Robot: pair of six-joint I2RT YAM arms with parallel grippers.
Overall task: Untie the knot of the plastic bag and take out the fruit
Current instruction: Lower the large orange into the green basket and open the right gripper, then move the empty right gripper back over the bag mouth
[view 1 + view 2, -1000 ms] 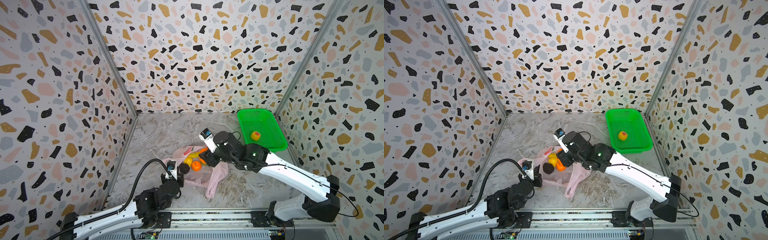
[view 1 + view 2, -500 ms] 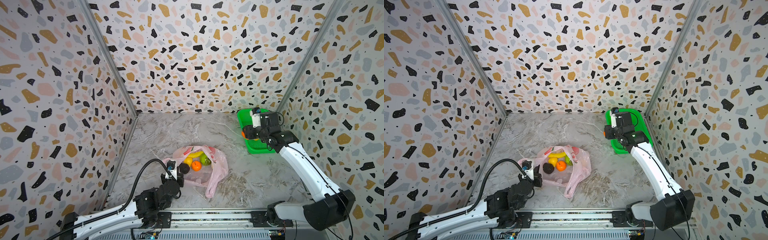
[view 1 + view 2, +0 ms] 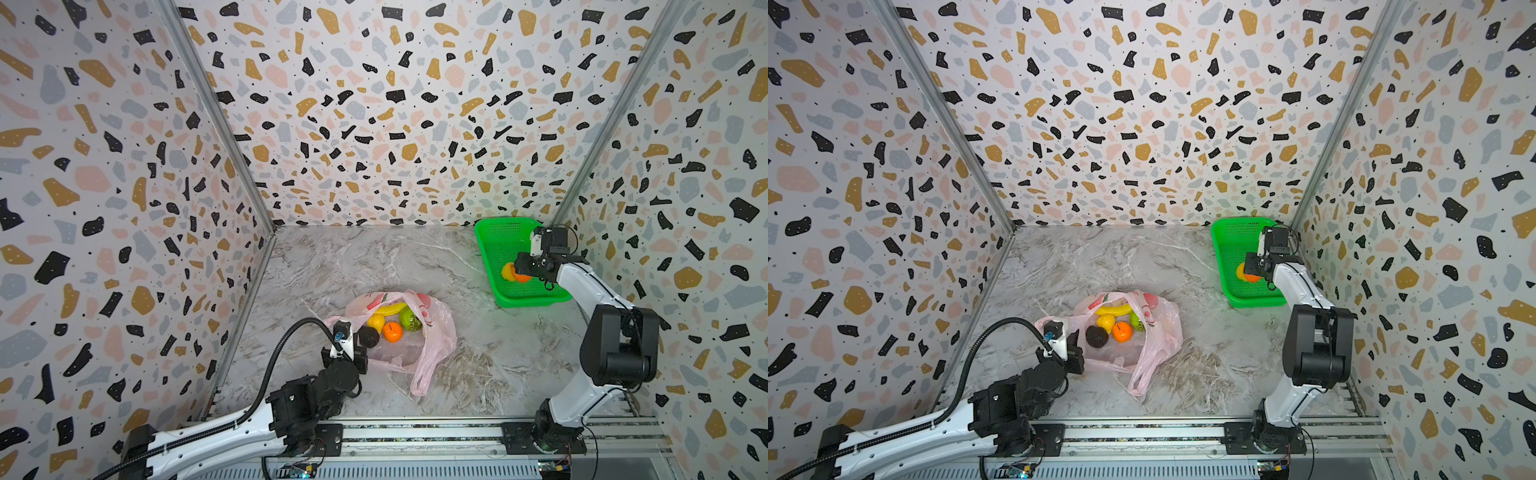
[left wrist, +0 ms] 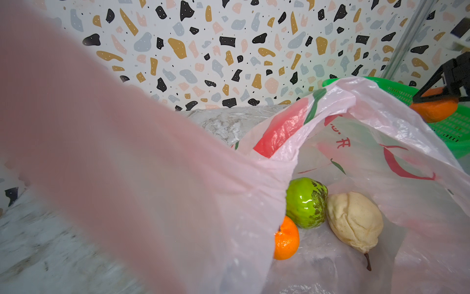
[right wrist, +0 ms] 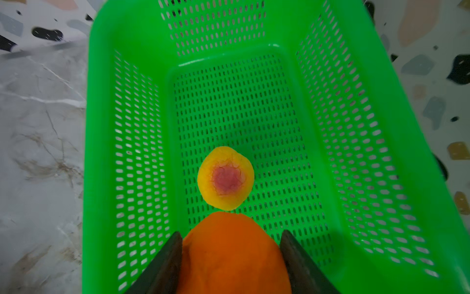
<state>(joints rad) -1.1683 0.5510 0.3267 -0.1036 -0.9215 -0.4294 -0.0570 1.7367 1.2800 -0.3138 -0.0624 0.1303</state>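
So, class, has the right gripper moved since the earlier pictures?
Yes: the right gripper went from the plastic bag rightward and back to the green basket, holding a tangerine.

The plastic bag (image 3: pixel 440 328) gapes upward; a peach (image 5: pixel 225 178) sits mid-floor in the green basket (image 5: pixel 132 33), far end free.

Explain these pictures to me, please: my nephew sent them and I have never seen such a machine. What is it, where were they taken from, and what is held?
It is a robot: two arms on a rail, each ending in a claw. The two wide pictures come from a twin camera above; the two close-ups from cameras on the arms' wrists. On the marble table lies an open pink plastic bag holding fruit, among them a banana and an avocado. The left claw is shut on the bag's edge. The right claw grips a tangerine over a green basket, where a peach lies.
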